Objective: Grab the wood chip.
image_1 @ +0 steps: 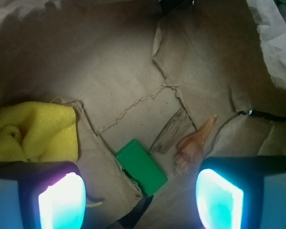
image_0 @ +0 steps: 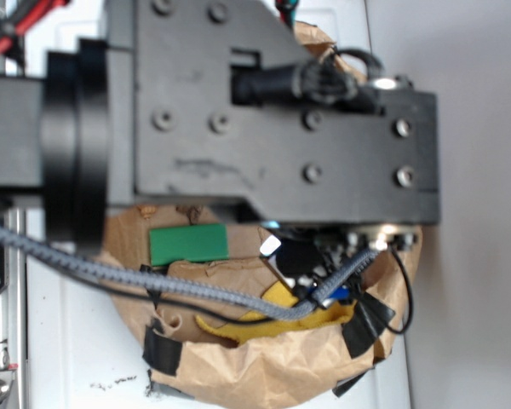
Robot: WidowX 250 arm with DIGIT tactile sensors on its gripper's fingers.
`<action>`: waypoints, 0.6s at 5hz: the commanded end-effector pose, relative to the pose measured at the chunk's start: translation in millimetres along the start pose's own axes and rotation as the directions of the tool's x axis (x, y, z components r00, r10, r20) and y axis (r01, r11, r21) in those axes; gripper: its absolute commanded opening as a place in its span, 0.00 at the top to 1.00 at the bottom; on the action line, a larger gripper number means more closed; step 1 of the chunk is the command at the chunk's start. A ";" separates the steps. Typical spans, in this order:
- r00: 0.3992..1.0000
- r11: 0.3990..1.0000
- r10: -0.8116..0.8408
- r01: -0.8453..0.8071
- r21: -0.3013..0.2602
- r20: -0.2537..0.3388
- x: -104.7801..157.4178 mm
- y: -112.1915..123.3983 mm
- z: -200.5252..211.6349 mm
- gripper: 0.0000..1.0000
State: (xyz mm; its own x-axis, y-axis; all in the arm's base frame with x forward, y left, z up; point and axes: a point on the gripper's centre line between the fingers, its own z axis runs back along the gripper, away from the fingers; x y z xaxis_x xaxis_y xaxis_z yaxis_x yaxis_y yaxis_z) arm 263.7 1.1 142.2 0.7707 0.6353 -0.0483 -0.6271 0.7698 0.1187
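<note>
Crumpled brown paper [image_1: 109, 62] lines the workspace; tool [image_1: 140, 195] spread, hovering; thin dark brown wood chip [image_1: 170, 130] just right of centre in the wrist view, wedged between green rectangular block [image_1: 140, 167] and orange spiral seashell [image_1: 194, 147].

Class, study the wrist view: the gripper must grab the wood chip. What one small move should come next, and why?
Probably a descent. The gripper is open with nothing between its pads, and the wood chip lies flat on the brown paper roughly between them, between the green block and the seashell, so keep centred.
</note>
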 end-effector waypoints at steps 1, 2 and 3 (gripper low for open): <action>0.984 0.979 0.176 -0.171 -0.107 0.035 21.3 3.0 -16.7 0.00; 0.968 0.964 0.243 -0.233 -0.131 0.062 25.9 7.7 -40.0 0.00; 0.960 0.959 0.269 -0.259 -0.117 0.081 30.6 7.3 -58.1 0.00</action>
State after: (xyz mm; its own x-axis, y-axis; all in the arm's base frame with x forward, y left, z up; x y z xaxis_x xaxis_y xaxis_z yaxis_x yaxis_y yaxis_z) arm 275.9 17.2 76.1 0.5998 0.7992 0.0399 -0.8001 0.5984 0.0423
